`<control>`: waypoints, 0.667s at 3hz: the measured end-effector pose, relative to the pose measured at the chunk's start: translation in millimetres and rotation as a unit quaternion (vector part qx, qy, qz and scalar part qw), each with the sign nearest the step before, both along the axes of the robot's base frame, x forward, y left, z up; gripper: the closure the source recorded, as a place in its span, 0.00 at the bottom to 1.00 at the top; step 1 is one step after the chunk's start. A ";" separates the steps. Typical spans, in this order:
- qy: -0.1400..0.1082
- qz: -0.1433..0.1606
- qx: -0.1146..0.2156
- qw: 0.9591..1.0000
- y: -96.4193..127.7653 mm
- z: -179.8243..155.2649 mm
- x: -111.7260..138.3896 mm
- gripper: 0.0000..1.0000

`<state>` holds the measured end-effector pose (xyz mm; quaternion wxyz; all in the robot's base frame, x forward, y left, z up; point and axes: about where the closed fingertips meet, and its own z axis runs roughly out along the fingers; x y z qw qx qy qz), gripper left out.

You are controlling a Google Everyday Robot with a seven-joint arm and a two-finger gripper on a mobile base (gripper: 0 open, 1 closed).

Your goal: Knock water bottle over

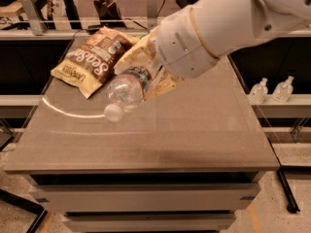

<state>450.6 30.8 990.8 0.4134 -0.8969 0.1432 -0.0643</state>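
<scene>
Tilted water bottle [124, 89], cap pointing lower left, clamped in gripper [141, 76] above table [194, 130], chip bag [92, 59] just behind

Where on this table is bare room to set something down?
Free: the table front strip, below the water bottle, and its right side toward the edge. Crowded: back left, where the chip bag lies and the gripper, jaws around the bottle, hangs beside it.

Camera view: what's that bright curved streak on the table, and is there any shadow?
In the camera view, the streak is glare on the left of the table, near the chip bag; the gripper, at the water bottle, throws a soft shadow in front.
</scene>
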 end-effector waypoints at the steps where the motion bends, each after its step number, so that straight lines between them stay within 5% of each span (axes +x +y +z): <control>1: 0.024 0.036 -0.071 0.997 7.5 -26.5 10.8 1.00; 2: 0.034 0.037 -0.133 0.990 11.7 -51.2 17.3 1.00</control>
